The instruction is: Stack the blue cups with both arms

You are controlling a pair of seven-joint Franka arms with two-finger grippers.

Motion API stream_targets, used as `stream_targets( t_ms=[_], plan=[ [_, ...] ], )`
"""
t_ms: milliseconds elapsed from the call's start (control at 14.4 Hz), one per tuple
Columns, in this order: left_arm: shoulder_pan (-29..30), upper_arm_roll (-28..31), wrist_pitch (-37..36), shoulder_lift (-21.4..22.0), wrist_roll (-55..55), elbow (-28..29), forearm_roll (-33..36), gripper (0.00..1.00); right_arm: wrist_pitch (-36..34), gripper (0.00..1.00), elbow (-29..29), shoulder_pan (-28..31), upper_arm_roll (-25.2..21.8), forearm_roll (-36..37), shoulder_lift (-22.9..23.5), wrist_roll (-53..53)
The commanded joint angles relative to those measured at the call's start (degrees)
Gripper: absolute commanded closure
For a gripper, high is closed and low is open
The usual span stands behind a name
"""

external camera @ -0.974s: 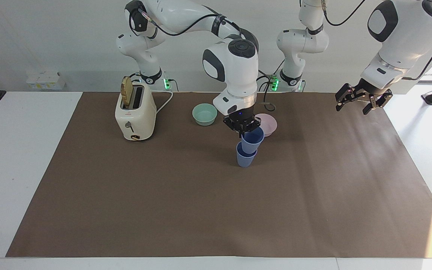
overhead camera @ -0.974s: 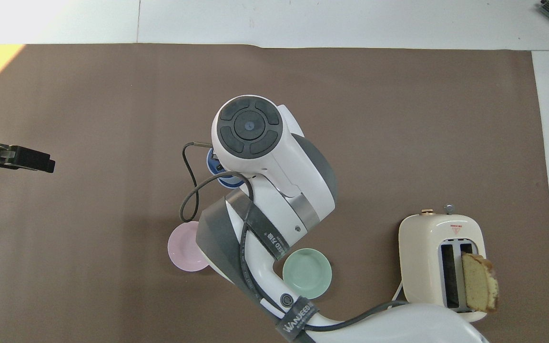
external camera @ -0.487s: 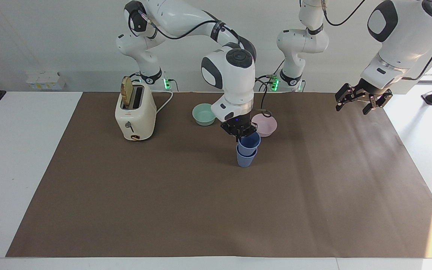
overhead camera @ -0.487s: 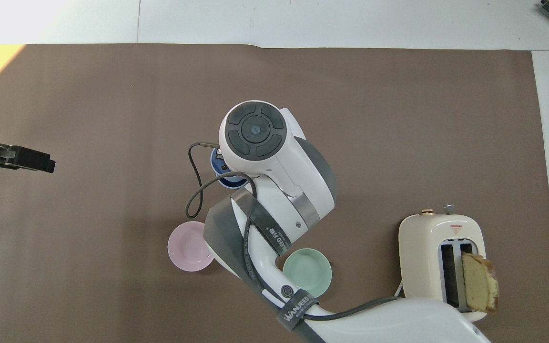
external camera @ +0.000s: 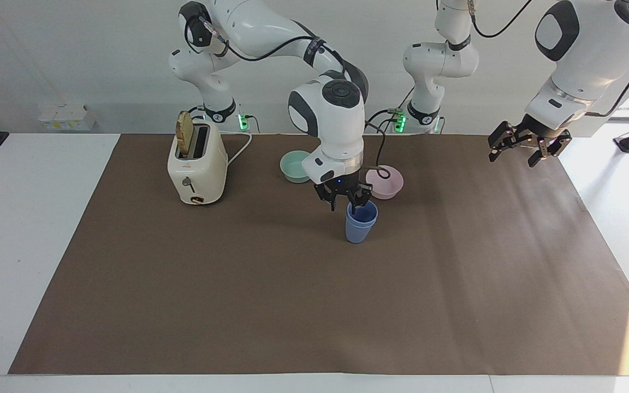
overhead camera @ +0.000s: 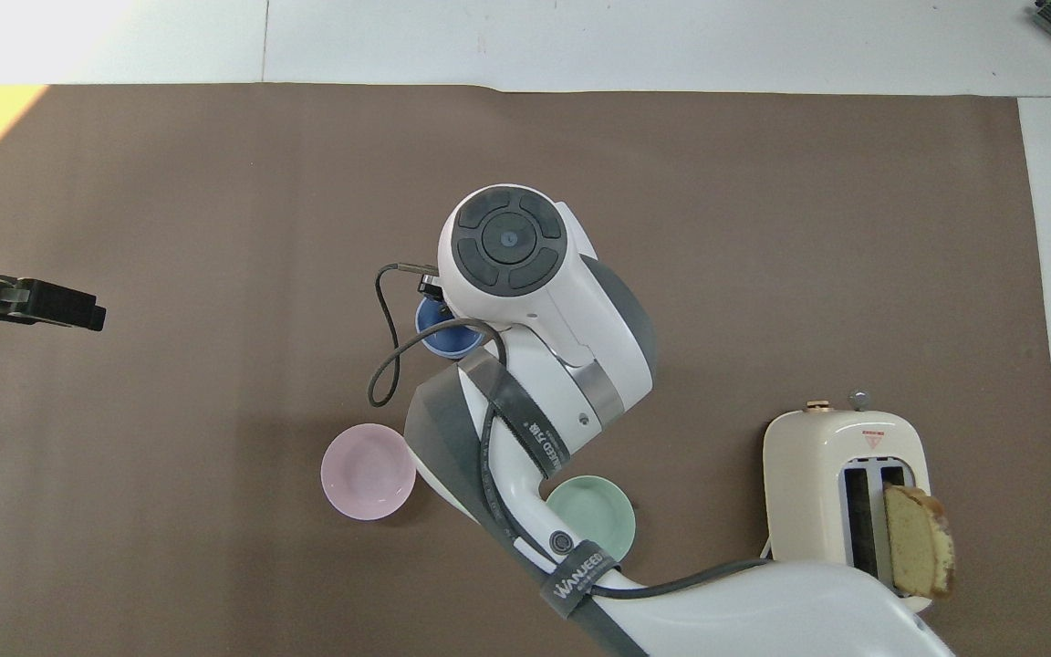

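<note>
The two matte blue cups (external camera: pixel 360 221) (overhead camera: pixel 446 332), smooth tapered plastic, sit nested upright on the brown mat, farther from the robots than the pink bowl (external camera: pixel 386 182). The right gripper (external camera: pixel 343 200) hangs at their rim, fingers spread. The left gripper (external camera: pixel 527 144) waits in the air, fingers apart

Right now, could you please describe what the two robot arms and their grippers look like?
Both arms are glossy white, built of rounded segments with dark grey joint panels and round black end caps. Black cables run along them, and a black strap printed WANJEED wraps the right arm. A silver ring sits above each gripper. The right gripper and left gripper are black, with short fingers.
</note>
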State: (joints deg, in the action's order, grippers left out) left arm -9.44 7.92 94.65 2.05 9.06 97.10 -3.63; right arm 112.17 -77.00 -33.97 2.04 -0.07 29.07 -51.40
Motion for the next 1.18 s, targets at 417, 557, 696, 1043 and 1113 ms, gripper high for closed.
stream_targets(
  t_ms=[417,557,696,1043,1113],
  plan=[
    [0.3,-0.3,-0.3,0.7,0.1,0.2,1.1,0.0,-14.9,0.0,1.7,6.4,-1.0,1.0,-9.4,6.3],
    [0.3,-0.4,-0.3,0.7,0.1,0.2,1.0,0.0,-20.2,0.0,2.6,9.0,-1.1,1.1,-11.7,11.3],
    [0.3,-0.4,-0.4,0.7,0.0,0.2,1.0,0.0,-23.7,0.0,2.8,12.4,-1.1,1.1,-14.8,17.9],
    [0.2,-0.2,-1.0,0.9,0.0,-0.3,1.1,0.0,-32.5,0.0,3.7,19.4,-0.8,5.2,-19.5,32.2],
    [0.1,-0.2,-1.1,0.9,0.0,-0.5,1.1,0.0,-33.2,0.0,3.7,21.1,-0.9,5.3,-20.2,35.2]
  ],
)
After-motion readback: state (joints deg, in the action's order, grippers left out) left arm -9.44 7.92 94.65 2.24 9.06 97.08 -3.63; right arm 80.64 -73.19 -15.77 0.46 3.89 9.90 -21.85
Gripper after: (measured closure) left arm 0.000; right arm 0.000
